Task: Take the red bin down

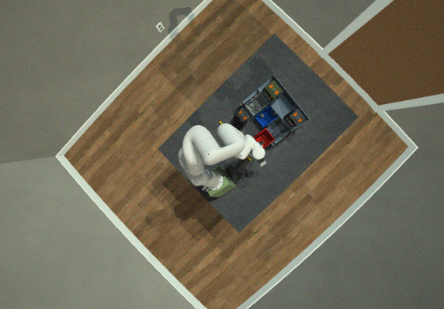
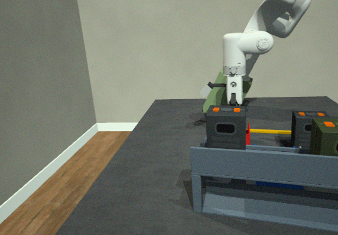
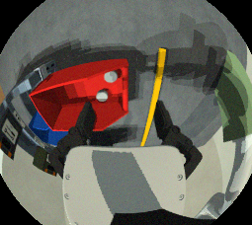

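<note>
The red open bin (image 3: 84, 98) lies just under my gripper in the wrist view, with two grey parts (image 3: 106, 86) inside it. From above, the red bin (image 1: 265, 137) sits at the corner of the grey shelf (image 1: 272, 112) nearest the arm. In the side view only a red sliver (image 2: 248, 137) shows behind a dark box, so I cannot tell what its base rests on. My gripper (image 3: 124, 109) is open wide and points down. One finger is over the bin's inside and the other is outside its end wall. It holds nothing. It also shows in the side view (image 2: 234, 100).
A blue bin (image 1: 266, 116) stands on the shelf beside the red one. Dark grey boxes (image 2: 226, 130) and a green box (image 2: 325, 136) with orange tabs sit on the shelf. A thin yellow rod (image 2: 269, 131) runs between my fingers, on the side of the red bin away from the shelf. The arm's green base (image 2: 220, 91) stands behind.
</note>
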Controlling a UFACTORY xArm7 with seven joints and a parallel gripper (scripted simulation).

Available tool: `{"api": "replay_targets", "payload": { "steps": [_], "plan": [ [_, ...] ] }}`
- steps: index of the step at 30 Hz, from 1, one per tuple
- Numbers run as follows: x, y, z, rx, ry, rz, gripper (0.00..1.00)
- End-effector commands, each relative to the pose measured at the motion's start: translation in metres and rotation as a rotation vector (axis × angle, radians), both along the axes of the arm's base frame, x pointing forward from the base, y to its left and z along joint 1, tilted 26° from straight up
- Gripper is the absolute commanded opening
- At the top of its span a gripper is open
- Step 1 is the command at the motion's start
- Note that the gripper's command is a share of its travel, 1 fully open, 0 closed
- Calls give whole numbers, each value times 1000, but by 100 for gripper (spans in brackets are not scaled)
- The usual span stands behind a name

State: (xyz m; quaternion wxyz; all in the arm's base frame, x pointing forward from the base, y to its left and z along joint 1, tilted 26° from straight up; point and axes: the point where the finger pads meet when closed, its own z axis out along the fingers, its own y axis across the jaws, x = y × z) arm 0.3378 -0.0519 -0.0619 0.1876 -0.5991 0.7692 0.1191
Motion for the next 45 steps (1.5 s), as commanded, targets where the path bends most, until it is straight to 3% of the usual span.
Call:
{"api": "replay_targets", "payload": {
  "steps": [1, 6, 11, 45],
  "plan": [
    [-2, -3, 10, 2, 8, 4, 100],
    [-2, -3, 10, 2, 8, 4, 100],
    [-6, -18, 42, 2, 8, 4, 100],
    [-4, -12, 29, 2, 7, 4, 100]
  ]
}}
